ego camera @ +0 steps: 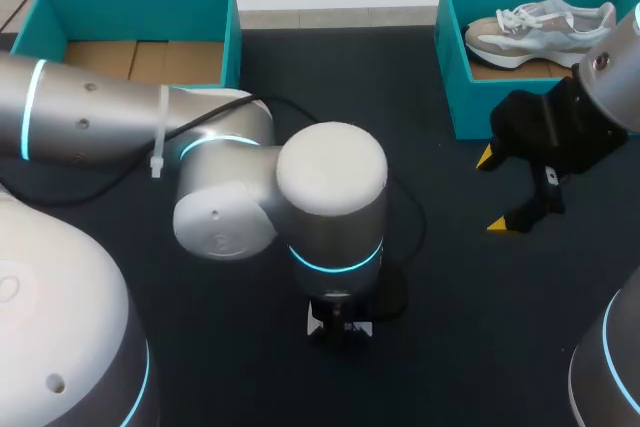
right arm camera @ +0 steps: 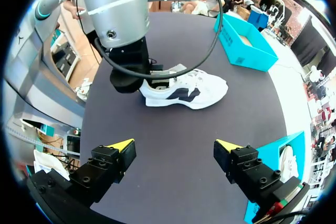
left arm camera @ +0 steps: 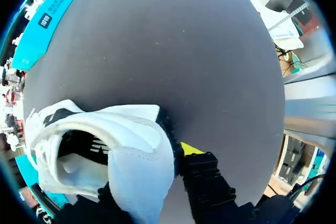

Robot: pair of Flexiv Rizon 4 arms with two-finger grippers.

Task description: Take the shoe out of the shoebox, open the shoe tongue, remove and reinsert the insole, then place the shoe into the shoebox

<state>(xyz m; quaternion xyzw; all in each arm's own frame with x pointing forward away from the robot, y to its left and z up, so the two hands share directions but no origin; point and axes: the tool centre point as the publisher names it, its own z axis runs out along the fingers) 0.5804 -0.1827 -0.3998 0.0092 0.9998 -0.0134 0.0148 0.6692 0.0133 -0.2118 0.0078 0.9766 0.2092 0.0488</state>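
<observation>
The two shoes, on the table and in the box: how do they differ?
The shoe on the table stands on its sole, heel held by the left gripper. The shoe in the box lies untouched inside its teal box. The table shoe bears a dark side mark, while the boxed one has beige panels. Both are mostly white, with laces.

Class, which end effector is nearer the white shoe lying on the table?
Left. The left end effector sits at the heel of the white shoe; the right end effector hangs open, apart, the shoe ahead of it.
</observation>
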